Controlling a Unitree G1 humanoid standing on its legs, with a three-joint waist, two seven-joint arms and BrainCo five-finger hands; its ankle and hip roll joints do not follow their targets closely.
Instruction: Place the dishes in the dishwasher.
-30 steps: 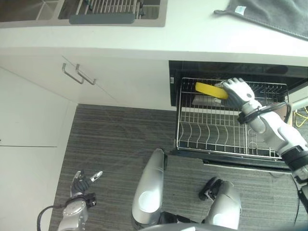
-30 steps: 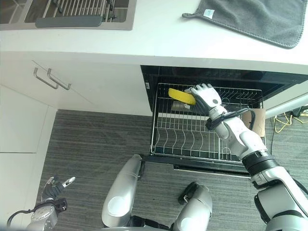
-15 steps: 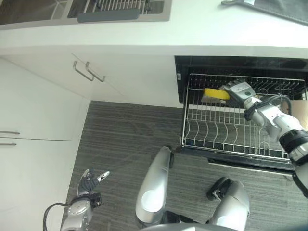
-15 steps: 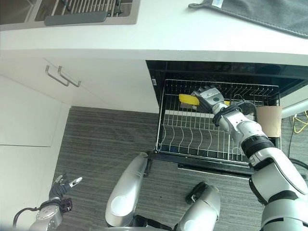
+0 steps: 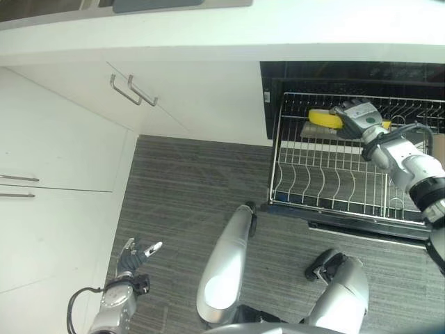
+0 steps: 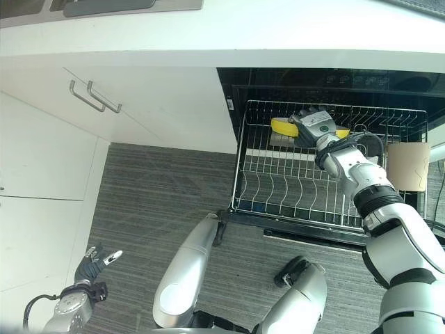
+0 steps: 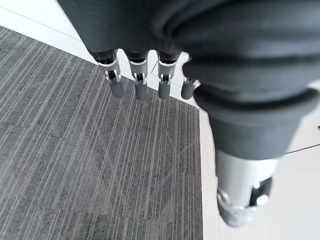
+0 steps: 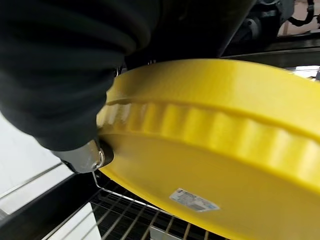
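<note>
yellow plate (image 5: 324, 117) pinched in right hand (image 5: 356, 119) fingers

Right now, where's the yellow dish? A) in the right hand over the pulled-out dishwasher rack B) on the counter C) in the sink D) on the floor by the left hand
A: the right hand grips the yellow dish over the back of the dishwasher rack; the wrist view shows the hand around its rim.

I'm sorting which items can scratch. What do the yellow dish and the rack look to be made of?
Dish: probably plastic, an even opaque yellow with a soft sheen, a moulded fluted rim and a sticker underneath. The right hand holds it over the rack. Rack: thin metal wire, light and glossy; whether coated or bare cannot be told.
</note>
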